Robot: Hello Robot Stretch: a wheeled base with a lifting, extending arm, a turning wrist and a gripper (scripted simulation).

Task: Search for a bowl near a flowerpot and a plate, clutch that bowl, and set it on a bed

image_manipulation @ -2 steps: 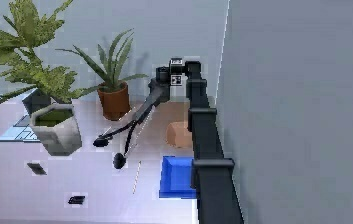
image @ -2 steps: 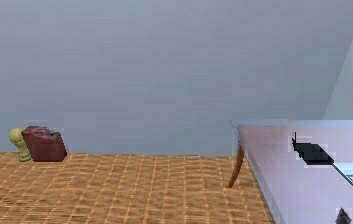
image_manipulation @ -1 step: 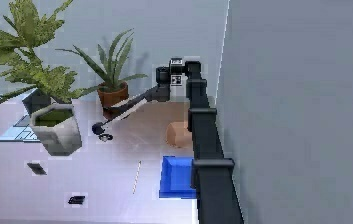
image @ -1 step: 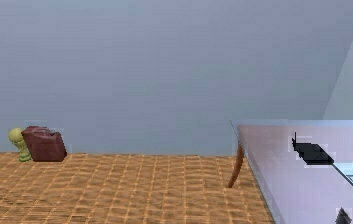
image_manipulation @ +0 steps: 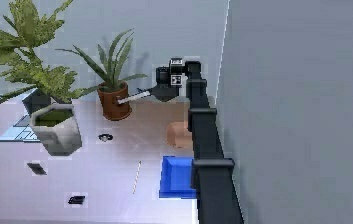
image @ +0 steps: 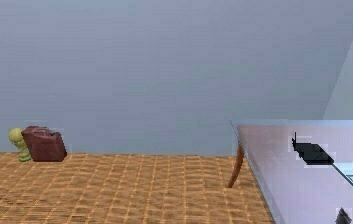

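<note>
Arm side view: arm point(image_manipulation: 208, 150) is reaching out over the pale table point(image_manipulation: 114, 180); gripper point(image_manipulation: 140, 98) is sitting at its far end, thin fingers point(image_manipulation: 150, 95) pointing toward a brown flowerpot point(image_manipulation: 114, 104) holding a spiky green plant. Can't tell whether the fingers are spread or pressed together; the pot is standing right behind them, so can't tell whether the gripper is holding anything, or touching the pot.

A peach-coloured rounded thing point(image_manipulation: 177, 135) is sitting on the table just left of the arm, partly hidden by it; probably the bowl, though the shape is too vague to be sure. A blue flat thing point(image_manipulation: 174, 177) is lying just below it in the picture, also against the arm. A bigger leafy plant in a pale pot point(image_manipulation: 56, 130) is standing at the view's left; a small dark ring point(image_manipulation: 105, 137) is lying between the two pots.

Forward view: wood-patterned floor point(image: 114, 190) is running up to a plain grey-blue wall point(image: 164, 60); the table's corner is showing at the right with a brown leg point(image: 236, 166) and a black device point(image: 312, 153) on top; a dark red boxy thing point(image: 44, 144) is sitting on the floor by the wall at the left, a yellow-green thing point(image: 19, 145) beside it.
</note>
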